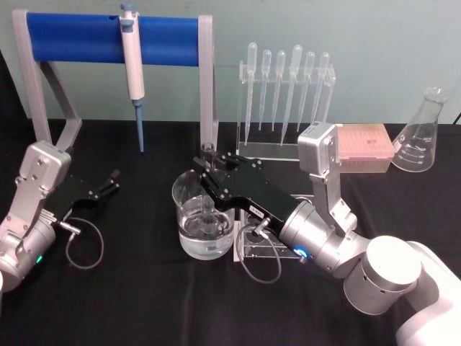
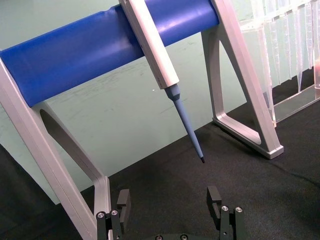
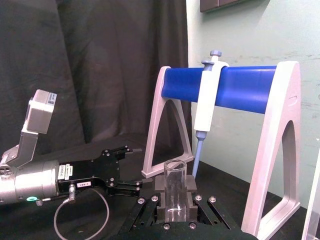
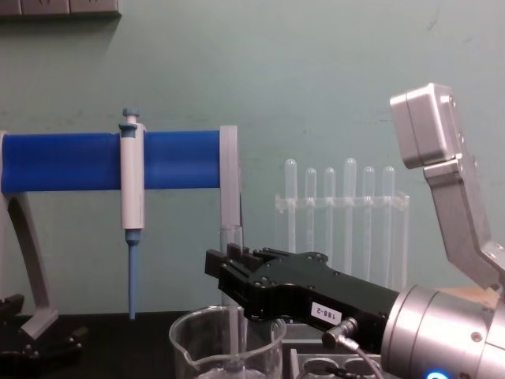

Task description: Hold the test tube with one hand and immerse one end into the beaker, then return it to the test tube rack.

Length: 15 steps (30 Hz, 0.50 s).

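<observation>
Jaws of the right gripper [image 1: 211, 156] pinch the upright test tube [image 3: 175, 185]. The head view shows its end in the beaker [image 1: 186, 215]; the left gripper [image 1: 110, 182] gapes, empty.

**labrat22:** what's parked along the back of the desk [image 1: 130, 303]?

**pipette_pete:** white-and-blue pipette [image 1: 132, 65] hanging off a blue-bar stand [image 1: 72, 37], plastic droppers [image 1: 284, 86] upright in a clear rack [image 1: 284, 149], a pink tip box [image 1: 364, 144] beside it, conical flask [image 1: 420, 133] far right.
</observation>
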Motion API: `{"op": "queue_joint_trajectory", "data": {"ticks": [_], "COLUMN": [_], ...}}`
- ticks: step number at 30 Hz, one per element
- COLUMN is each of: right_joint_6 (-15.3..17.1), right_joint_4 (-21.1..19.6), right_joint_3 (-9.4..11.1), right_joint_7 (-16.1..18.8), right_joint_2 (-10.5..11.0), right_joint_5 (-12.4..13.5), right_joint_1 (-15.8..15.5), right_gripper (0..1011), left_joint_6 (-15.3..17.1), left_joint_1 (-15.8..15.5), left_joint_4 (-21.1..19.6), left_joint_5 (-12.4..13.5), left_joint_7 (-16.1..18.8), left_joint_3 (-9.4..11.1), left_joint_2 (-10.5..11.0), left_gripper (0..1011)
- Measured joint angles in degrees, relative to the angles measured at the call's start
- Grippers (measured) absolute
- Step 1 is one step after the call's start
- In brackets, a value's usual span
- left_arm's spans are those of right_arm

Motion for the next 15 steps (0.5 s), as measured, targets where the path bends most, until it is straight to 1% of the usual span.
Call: {"op": "queue_joint_trajectory", "data": {"ticks": [15], "right_joint_6": [0.00], "right_joint_4": [0.00], "right_joint_3": [0.00], "right_joint_7": [0.00], "right_joint_2": [0.00], "right_joint_5": [0.00], "right_joint_1": [0.00], "right_gripper": [226], "left_joint_6": [0.00], "left_joint_1": [0.00], "left_joint_4": [0.00], "left_joint_5": [0.00], "left_joint_7": [0.00], "left_joint_3": [0.00], "left_joint_2": [0.00], "left_gripper": [1000]}}
